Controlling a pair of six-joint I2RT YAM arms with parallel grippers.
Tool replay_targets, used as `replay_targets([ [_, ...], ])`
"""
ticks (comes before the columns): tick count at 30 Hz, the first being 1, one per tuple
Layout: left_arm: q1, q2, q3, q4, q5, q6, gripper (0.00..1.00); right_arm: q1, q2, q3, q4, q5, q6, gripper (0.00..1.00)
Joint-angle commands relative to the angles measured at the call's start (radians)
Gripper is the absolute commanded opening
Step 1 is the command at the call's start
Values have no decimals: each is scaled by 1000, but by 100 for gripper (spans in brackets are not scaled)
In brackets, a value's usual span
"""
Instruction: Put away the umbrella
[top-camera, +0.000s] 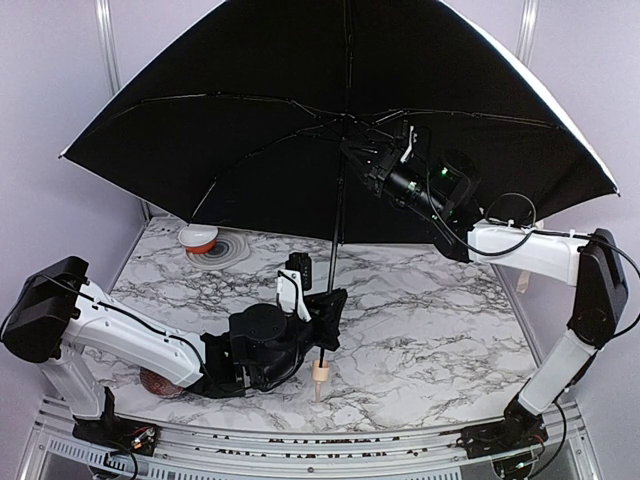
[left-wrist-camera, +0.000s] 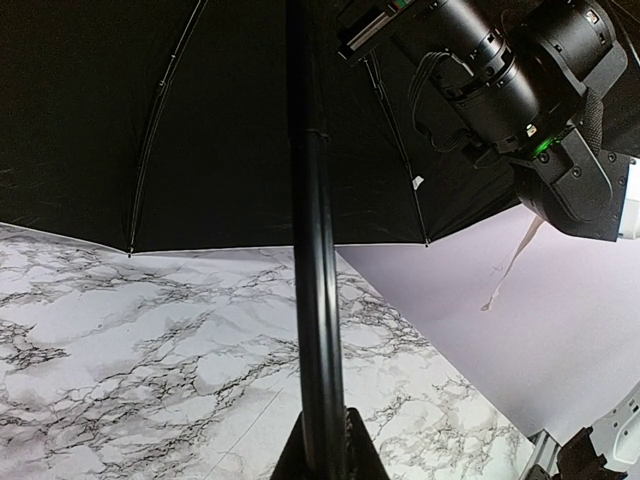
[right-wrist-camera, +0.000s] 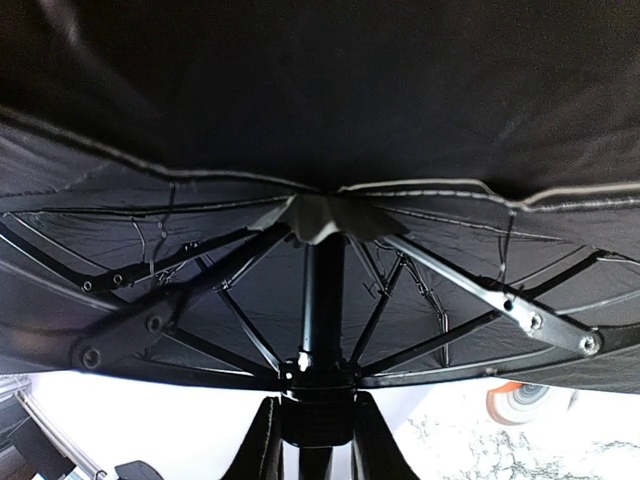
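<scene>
Currently counting: two grippers, one umbrella (top-camera: 250, 130), one marble table (top-camera: 440, 330).

Nearest item:
- One pale tan handle (top-camera: 321, 372) is hanging just below the left gripper (top-camera: 327, 312), outside its jaws.
- The left jaws are clamping almost fully closed on the lower end of the one black shaft (top-camera: 336, 230). In the left wrist view the shaft is rising straight up from between the fingers (left-wrist-camera: 362, 455).
- One reddish-brown round thing (top-camera: 155, 381) is lying left of those jaws, mostly hidden under the left arm. I cannot tell what it is.

Further out:
- The shaft is running upright from the left jaws to the right gripper (top-camera: 362, 160).
- The right jaws are sitting narrowed around the one ribbed black runner (right-wrist-camera: 318, 412), a finger pressing against each side of it.
- One green light (top-camera: 440, 172) is glowing on the wrist behind those jaws.
- The canopy is spreading fully open above the right jaws, black underneath with a pale edge. Its ribs are fanning out from the hub; I cannot count them all.

Farthest:
- One grey ringed disc (top-camera: 228, 250) is lying beyond and left of the left jaws, under the canopy edge.
- One white-and-red round object (top-camera: 198, 236) is sitting on it.
</scene>
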Motion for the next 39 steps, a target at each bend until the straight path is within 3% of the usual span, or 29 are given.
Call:
replay_targets([
  [1, -9, -6, 1, 57, 22, 43, 0, -11, -25, 3, 9, 31, -16, 0],
  [3, -7, -10, 0, 57, 20, 44, 0, -11, -39, -6, -7, 44, -29, 1],
  [7, -7, -5, 0, 58, 13, 46, 0, -11, -51, -9, -2, 53, -49, 31],
  [10, -7, -4, 1, 58, 12, 47, 0, -11, -48, -3, -13, 54, -55, 37],
  [13, -7, -2, 5, 56, 18, 53, 0, -10, -44, -4, -7, 53, -51, 25],
  [16, -7, 0, 8, 56, 21, 57, 0, -11, -36, -8, 10, 49, -45, 1],
  [25, -1, -15, 8, 56, 16, 40, 0, -12, -62, -2, -56, 35, -112, 0],
  [32, 15, -13, 32, 25, -31, 57, 0, 1, -137, -40, -201, 35, -219, 35],
  [39, 14, 43, 154, -195, -196, 81, 0, 121, -216, 14, -557, 437, -488, 51],
])
